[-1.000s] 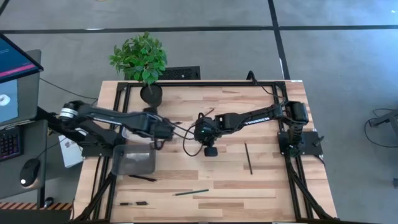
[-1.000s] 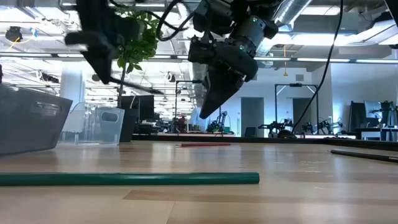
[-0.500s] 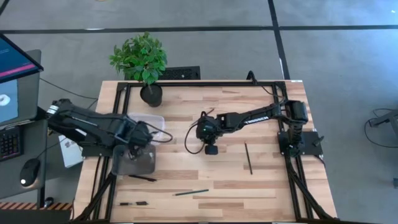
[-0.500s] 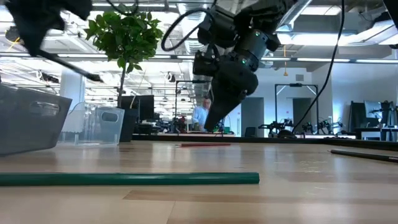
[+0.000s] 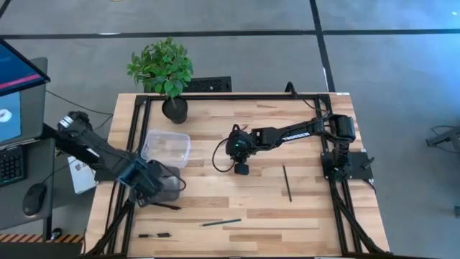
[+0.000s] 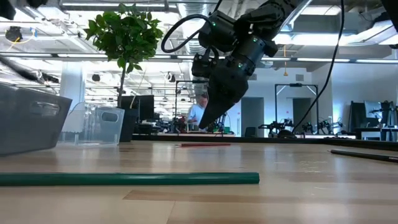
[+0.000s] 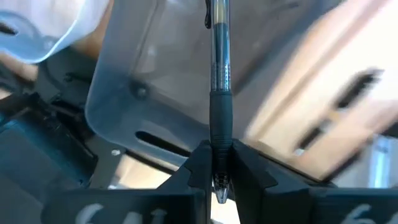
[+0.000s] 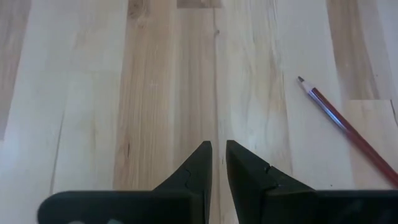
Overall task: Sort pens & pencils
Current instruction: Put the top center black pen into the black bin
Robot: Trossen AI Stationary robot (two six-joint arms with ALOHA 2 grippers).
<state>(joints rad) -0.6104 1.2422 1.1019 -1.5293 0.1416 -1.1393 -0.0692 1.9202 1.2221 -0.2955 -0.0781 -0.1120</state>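
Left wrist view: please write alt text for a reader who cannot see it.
The left claw is shut on a pen, gripped near one end, held over a grey translucent bin. Blurred wooden table shows beyond.

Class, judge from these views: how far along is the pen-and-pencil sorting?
Done: unclear; what the clear bin and grey bin hold cannot be made out. In hand: the left claw grips a pen above the grey bin. Left, at least: a green pencil, a black pencil, a black pen and a red pencil on the table; the empty right claw hovers near the red one.
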